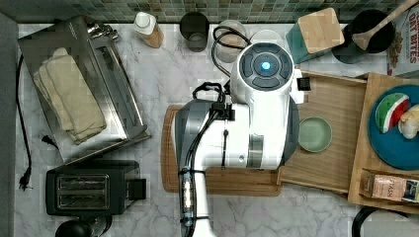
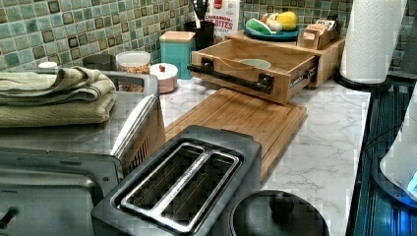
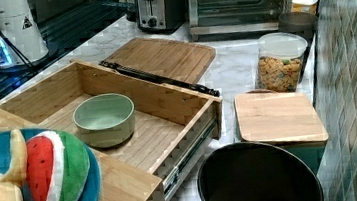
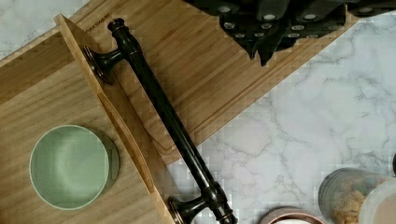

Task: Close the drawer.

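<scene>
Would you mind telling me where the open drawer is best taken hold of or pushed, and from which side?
Probably at the dark bar handle on the drawer front. It stands off the panel on two posts, running along it. Come from the cutting board side, since the drawer slides away from it to shut.

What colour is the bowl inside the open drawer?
Pale green; the bowl in the drawer shows best in the right view.

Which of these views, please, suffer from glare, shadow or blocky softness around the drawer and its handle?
Top view: the arm covers the drawer's front. Left view: blocky, with a blown-out paper towel roll. Right view: dim at the back. Wrist view: the handle is crisp and glinting, while the claw is dark.
</scene>
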